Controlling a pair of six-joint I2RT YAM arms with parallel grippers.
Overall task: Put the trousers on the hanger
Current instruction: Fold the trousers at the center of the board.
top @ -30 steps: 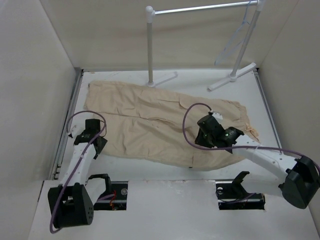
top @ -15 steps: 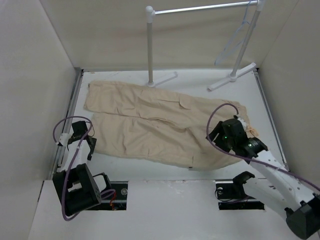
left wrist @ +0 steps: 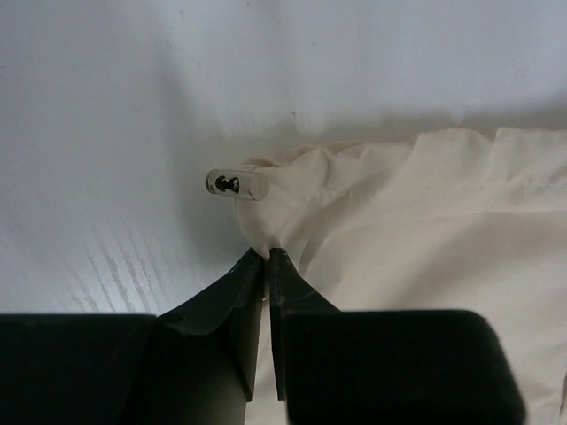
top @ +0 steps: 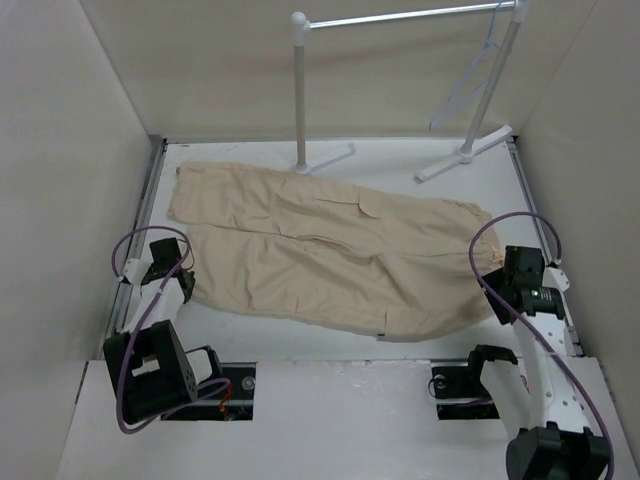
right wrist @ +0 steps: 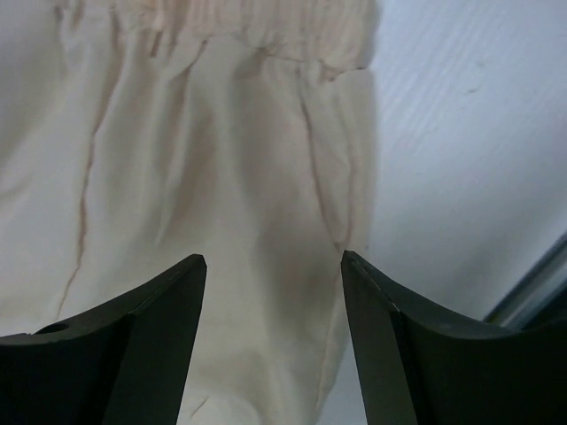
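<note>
- Fingers [left wrist: 221, 319] of the left gripper [left wrist: 266, 257], black and wedge-shaped, are pressed together on the corner of a leg hem. The cloth bunches up to their tips.
- Fingers [right wrist: 159, 336] of the right gripper [right wrist: 273, 257], the same black wedges, stand spread wide over the waist end of the garment. They grip nothing, and I cannot tell whether they touch the cloth.
- The long beige cloth trousers [top: 320, 250] lie spread flat on the table, with the waist to the right and both legs running left. The fabric is soft and wrinkled, with a flapped cargo pocket [top: 345, 205] on the far leg. The right wrist view shows a gathered, ribbed waistband [right wrist: 266, 27].
- A small silvery oblong tab with a dark mark [left wrist: 236, 184] lies at the hem's edge, near the left fingertips.
- The thin, pale bluish-white wire hanger [top: 460, 86], triangular in shape, hangs by its hook from the right end of a rail. It is well apart from the trousers.
- That rail belongs to a white rack of thick round posts [top: 299, 90] at the far side. Its feet rest on the table, and the left foot is just beside the far leg.
- Purple cables [top: 135, 250] loop from both arms.
- The white table [top: 400, 165] is matte, and fine grain lines show up close.
- Plain cream wall panels [top: 80, 150] close in the left, far and right sides.
</note>
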